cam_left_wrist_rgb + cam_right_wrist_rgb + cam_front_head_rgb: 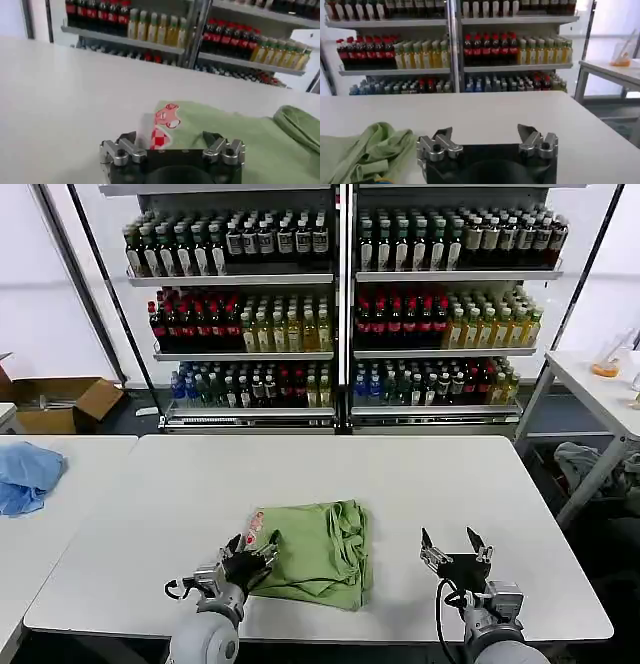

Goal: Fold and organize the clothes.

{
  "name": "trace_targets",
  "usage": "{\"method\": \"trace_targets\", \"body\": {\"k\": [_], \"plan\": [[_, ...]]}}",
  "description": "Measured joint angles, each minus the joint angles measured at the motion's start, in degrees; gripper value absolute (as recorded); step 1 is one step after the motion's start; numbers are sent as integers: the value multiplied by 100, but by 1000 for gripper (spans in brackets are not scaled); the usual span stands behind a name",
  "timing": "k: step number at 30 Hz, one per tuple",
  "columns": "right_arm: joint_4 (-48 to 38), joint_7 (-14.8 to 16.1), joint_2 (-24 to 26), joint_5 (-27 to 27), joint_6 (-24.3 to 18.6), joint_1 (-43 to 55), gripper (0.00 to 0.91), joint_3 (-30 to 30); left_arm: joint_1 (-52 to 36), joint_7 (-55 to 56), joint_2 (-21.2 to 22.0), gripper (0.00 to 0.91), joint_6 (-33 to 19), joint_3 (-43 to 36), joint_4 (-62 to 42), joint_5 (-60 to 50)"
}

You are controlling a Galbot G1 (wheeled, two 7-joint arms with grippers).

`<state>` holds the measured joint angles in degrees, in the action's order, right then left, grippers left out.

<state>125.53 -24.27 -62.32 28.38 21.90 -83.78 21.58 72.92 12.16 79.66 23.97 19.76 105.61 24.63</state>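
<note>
Left gripper [250, 551]: low at the near edge of the table, at the near left corner of the shirt. Its fingers are apart, with nothing between them. In the left wrist view [170, 140] the fingertips sit just over the shirt edge, by the red print.

Right gripper [452, 547]: low over the bare table, to the right of the shirt and well apart from it. Its fingers are spread wide and hold nothing – the right wrist view [485, 134] shows the same.

Shirt [320, 552]: light green, folded into a rough square bundle, lying flat on the table near the front edge, a bit left of the middle. Its right side is bunched in loose folds [375, 150].

Print [255, 527]: red and white, at the far left corner of the bundle, facing up [165, 125].

Table [330, 474]: white and wide.

Blue cloth [25, 474]: crumpled on another white table to the left – far from the shirt.

Shelves [340, 304]: behind the table, full of bottles in rows.

Box [60, 402]: brown cardboard, open, on the floor at the far left.
</note>
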Motion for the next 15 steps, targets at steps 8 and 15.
{"method": "trace_targets", "body": {"k": [8,15], "plan": [[32,-14,-26,-3,5,15,907,-23,75,-57,79,50,118,131,13,675],[41,-27,-61,-13,6,4,907,-36,99,-116,162,40,144,234,65,1377]]}}
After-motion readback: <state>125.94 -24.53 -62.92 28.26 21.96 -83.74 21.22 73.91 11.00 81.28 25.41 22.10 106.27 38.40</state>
